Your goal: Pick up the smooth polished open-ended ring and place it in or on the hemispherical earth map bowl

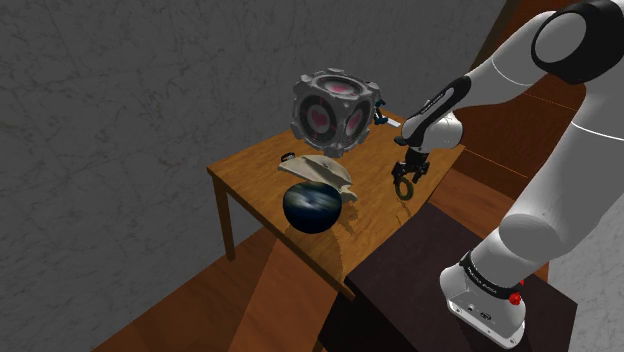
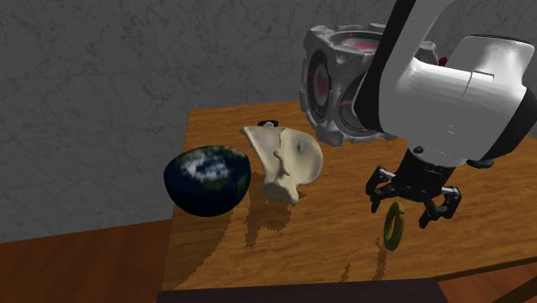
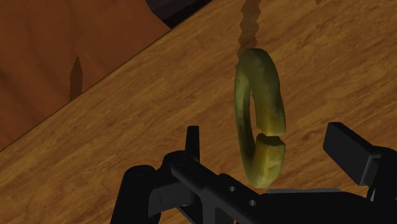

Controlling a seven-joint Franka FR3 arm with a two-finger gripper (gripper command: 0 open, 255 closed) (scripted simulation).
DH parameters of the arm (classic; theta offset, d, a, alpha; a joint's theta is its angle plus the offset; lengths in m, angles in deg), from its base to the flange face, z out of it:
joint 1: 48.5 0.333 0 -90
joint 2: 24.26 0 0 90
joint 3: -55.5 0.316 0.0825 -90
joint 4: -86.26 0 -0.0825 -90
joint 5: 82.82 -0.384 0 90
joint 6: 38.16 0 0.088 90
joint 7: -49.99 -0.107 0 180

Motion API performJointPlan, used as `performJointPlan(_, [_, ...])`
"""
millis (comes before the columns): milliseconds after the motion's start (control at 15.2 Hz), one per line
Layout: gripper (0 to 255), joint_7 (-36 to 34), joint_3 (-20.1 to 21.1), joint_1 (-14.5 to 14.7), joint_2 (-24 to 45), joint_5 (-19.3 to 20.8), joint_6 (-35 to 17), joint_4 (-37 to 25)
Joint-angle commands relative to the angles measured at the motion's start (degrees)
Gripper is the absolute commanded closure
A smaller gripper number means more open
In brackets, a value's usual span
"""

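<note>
An olive-green open-ended ring (image 3: 259, 114) stands on edge on the wooden table (image 2: 327, 250), its gap turned toward the hand. My black gripper (image 3: 267, 141) hangs straight over it, open, with one finger on each side of the ring (image 2: 395, 226) and neither touching it. In the shoulder view the gripper (image 1: 405, 185) is near the table's right end. The dark blue earth-map bowl (image 2: 208, 179) lies rounded side down near the opposite end of the table, toward the second exterior view's left, also seen as the bowl (image 1: 314, 205) at the table's front edge.
A cream bone-like object (image 2: 284, 163) lies between bowl and ring. A grey cube with pink hearts (image 2: 344, 86) stands at the back, close behind the arm. A small black-and-white item (image 2: 267, 124) sits beside the bone. The table's edge (image 1: 340, 275) meets my dark stand (image 1: 420, 290).
</note>
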Motion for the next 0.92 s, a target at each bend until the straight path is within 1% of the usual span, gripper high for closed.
performJointPlan(0, [0, 0.00, 0.00, 0.00, 0.00, 0.00, 0.00, 0.00])
performJointPlan(66, [255, 0.00, 0.00, 0.00, 0.00, 0.00, 0.00, 0.00])
performJointPlan(660, [255, 0.00, 0.00, 0.00, 0.00, 0.00, 0.00, 0.00])
performJointPlan(858, [255, -1.56, -0.88, 0.47, -2.71, 2.13, 2.29, 0.20])
